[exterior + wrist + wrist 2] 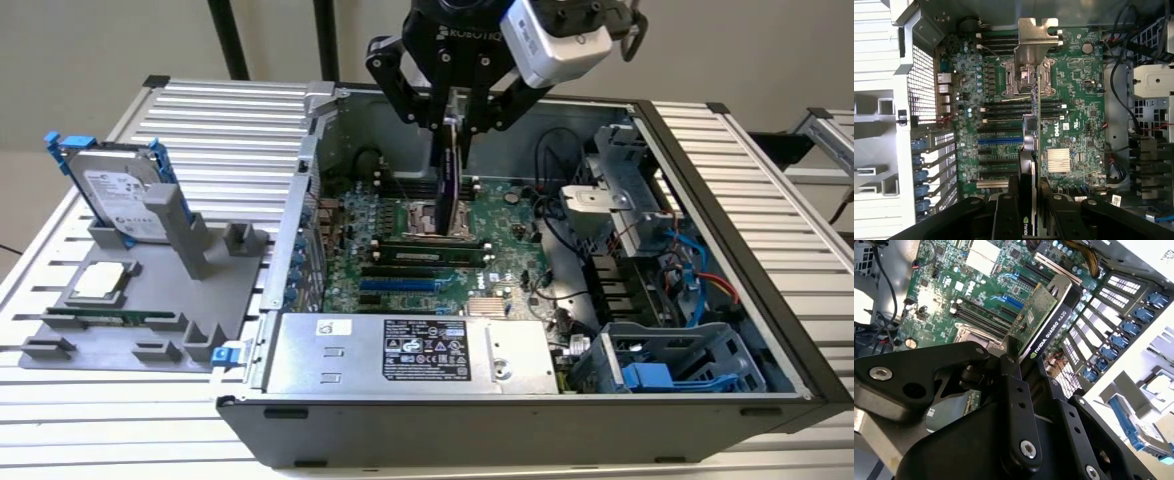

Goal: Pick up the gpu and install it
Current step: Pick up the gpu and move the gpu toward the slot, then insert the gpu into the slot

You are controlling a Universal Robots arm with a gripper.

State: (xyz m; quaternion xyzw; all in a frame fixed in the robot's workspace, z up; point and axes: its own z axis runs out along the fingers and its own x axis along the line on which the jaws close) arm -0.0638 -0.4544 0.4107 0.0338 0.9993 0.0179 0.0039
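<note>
Green-and-black gpu (451,175): flat rectangular card, silver end bracket, held on edge over green motherboard (514,215) inside open dark computer case (534,435).
End effector (454,118): black, clamped on the card's top edge.

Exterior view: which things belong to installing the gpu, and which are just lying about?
Job: flat green-and-black gpu card, held by the black gripper; green motherboard; open dark computer case.
Lying about: silver hard drive with blue rails; thin green memory stick; square silver chip; grey plastic stand.
</note>
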